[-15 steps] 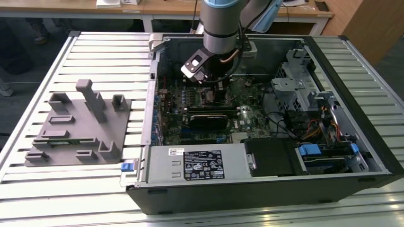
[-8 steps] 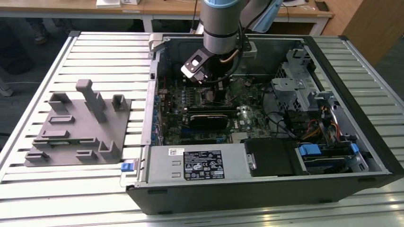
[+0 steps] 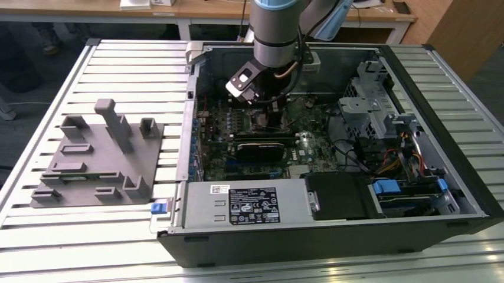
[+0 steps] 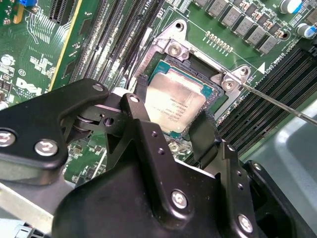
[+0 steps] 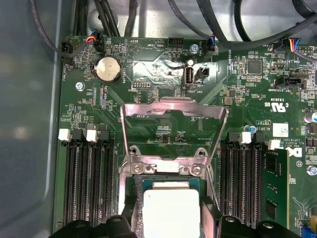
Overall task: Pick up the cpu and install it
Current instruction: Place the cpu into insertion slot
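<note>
i am on the putting-in step: my gripper is open, with a finger on either side of the cpu, which sits low in the open socket on the board, and i think it needs to lie flat and square.

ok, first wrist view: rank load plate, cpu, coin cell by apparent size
1. load plate, raised, so nearness may inflate it
2. cpu, partly cut off at the picture's edge
3. coin cell

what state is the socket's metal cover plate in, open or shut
Open: the cover plate stands flipped up, clear of the cpu, whose silver top lies uncovered.
</note>
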Robot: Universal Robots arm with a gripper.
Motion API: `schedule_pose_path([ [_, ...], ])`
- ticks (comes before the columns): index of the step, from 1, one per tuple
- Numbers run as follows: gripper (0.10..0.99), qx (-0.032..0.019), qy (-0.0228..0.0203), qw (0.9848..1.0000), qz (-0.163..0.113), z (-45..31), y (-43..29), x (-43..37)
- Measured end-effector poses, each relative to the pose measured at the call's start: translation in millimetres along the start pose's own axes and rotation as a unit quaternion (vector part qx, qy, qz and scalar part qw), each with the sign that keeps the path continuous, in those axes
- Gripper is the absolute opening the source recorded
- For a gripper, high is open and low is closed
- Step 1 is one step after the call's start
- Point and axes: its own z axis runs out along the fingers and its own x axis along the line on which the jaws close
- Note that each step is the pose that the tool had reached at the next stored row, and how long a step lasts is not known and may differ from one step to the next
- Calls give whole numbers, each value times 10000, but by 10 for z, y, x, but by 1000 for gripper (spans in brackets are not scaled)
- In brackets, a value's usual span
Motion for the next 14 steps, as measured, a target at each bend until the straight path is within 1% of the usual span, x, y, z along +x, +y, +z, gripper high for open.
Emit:
schedule_pose_path([
  [5,616,0,-1,10000,0,-1,0,41],
  [10,616,0,-2,10000,27,0,0,45],
  [11,616,1,-2,10000,27,0,0,40],
  [14,616,1,-3,10000,27,0,0,-12],
])
